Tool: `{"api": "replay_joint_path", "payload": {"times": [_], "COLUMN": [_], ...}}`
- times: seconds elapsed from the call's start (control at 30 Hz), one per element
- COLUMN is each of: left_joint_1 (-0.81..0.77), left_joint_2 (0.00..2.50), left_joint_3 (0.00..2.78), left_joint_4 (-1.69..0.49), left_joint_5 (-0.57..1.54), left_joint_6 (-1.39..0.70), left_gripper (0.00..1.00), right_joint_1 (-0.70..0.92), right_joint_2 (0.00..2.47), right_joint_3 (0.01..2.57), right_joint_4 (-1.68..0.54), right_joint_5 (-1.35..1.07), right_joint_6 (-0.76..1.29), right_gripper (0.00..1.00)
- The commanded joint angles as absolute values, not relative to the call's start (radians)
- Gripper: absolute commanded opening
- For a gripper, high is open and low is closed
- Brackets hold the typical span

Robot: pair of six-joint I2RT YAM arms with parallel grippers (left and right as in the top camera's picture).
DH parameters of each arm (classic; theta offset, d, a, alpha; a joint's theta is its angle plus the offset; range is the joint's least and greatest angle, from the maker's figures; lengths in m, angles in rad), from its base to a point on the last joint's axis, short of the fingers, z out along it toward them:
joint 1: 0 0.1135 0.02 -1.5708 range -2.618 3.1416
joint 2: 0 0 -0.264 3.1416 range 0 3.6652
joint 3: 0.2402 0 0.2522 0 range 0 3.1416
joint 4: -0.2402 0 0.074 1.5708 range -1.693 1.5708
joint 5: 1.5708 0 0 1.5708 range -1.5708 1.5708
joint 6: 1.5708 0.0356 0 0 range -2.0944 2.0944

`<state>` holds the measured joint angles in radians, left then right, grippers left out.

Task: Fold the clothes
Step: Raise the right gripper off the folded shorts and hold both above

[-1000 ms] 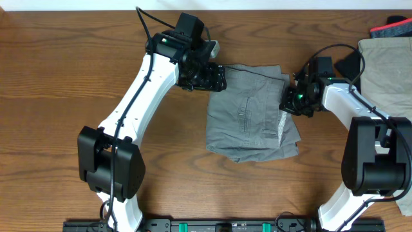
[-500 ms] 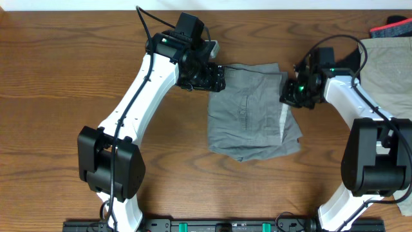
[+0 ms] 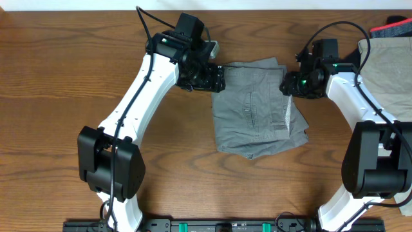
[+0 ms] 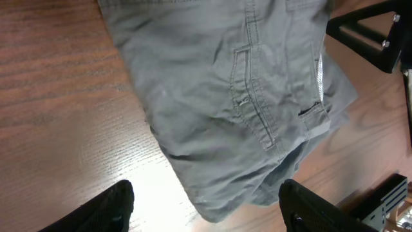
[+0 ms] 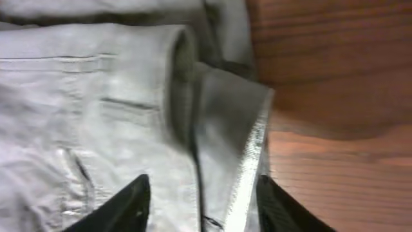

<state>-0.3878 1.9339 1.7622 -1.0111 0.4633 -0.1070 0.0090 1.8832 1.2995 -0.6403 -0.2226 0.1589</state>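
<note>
**Status.** The grey shorts (image 3: 257, 106) lie folded at the centre of the table (image 3: 64, 77), pocket side up, with uneven layers showing along the near and right edges. The left fingers (image 4: 112, 209) are spread wide at the far-left corner and hold nothing. The right fingers (image 5: 132, 200) straddle the doubled right edge with a moderate gap. They are opening, not clamping the cloth.

**Likely faults.**
- Partial grasp: if the right fingers take only the top layer, lifting will probably open the fold.
- Uneven pull: with one side unheld, a sideways drag is likely to skew or bunch the stack.
- Overrun: travel to the right could push the shorts onto the beige garment (image 3: 386, 71) near that edge.
</note>
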Motion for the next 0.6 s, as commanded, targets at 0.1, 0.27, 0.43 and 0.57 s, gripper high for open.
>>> {"api": "replay_joint_path", "payload": {"times": [0.1,0.27,0.43,0.57], "left_joint_1": [-0.384,-0.384,-0.384,-0.384], "left_joint_2": [1.942,1.942,1.942,1.942], "left_joint_3": [1.771,1.771,1.771,1.771], "left_joint_4": [-1.024,-1.024,-1.024,-1.028], "left_joint_5": [0.450,0.451,0.451,0.451], "left_joint_6": [-0.075,-0.075,-0.075,-0.075], "left_gripper": [0.74,0.74,0.74,0.75], "right_joint_1": [0.017,0.051,0.089,0.095], "right_joint_2": [1.876,1.879,1.901,1.951], "right_joint_3": [1.410,1.412,1.403,1.403], "right_joint_4": [-0.759,-0.802,-0.752,-0.711], "right_joint_5": [-0.193,-0.248,-0.240,-0.232], "right_joint_6": [0.146,0.129,0.114,0.115], "right_gripper": [0.59,0.52,0.50,0.48]}}
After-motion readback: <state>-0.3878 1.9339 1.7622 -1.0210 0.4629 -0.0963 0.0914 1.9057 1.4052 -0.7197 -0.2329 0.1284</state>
